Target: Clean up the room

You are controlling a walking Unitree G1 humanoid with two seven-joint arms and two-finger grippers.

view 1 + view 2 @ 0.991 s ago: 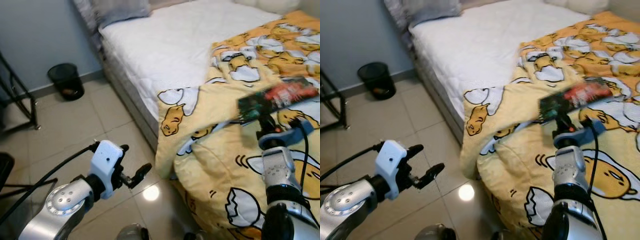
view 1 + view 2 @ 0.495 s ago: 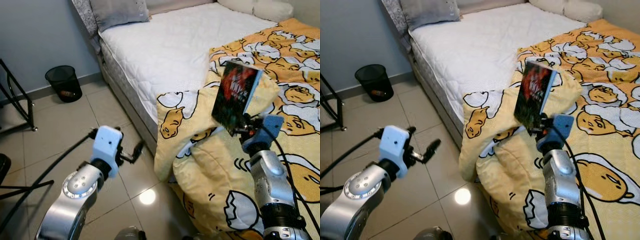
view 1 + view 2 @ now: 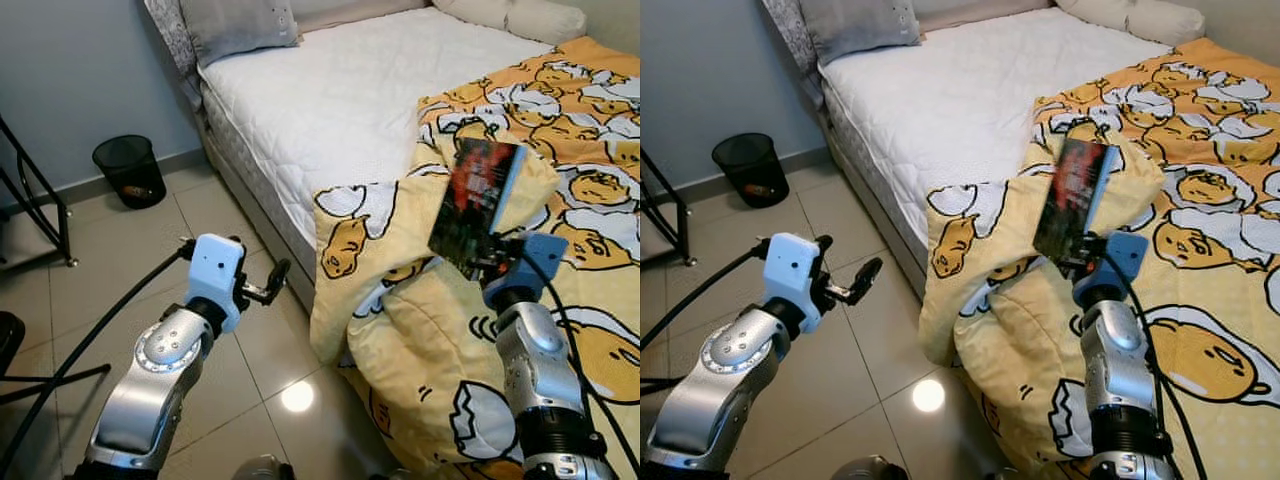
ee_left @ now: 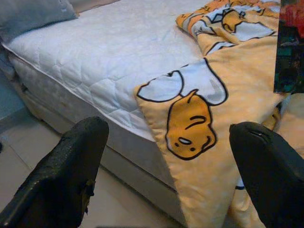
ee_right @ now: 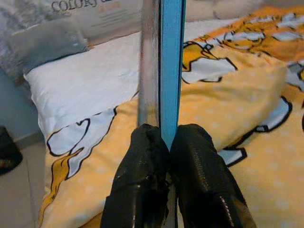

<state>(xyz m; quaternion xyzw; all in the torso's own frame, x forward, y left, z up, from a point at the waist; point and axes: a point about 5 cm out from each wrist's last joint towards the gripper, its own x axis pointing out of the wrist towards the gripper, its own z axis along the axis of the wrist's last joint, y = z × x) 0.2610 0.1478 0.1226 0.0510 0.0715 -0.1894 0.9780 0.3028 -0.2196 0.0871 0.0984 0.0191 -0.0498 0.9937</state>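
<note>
- Left gripper (image 4: pixel 166 166): jaws spread, empty, over the floor (image 3: pixel 120 250) just beside the bed (image 3: pixel 330 90).
- Blanket (image 3: pixel 420 330): soft, hangs off the bed edge.
- Book (image 3: pixel 475 205): upright above the blanket, pinched at its bottom edge by the right gripper (image 5: pixel 164 142). Looks thin, stiff, light; glossy cover may slip, so grip near the spine.

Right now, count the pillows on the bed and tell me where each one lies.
2. A grey pillow sits at the head of the bed by the wall. A cream pillow lies along the far edge, past the yellow blanket. More may lie outside the frame.
</note>
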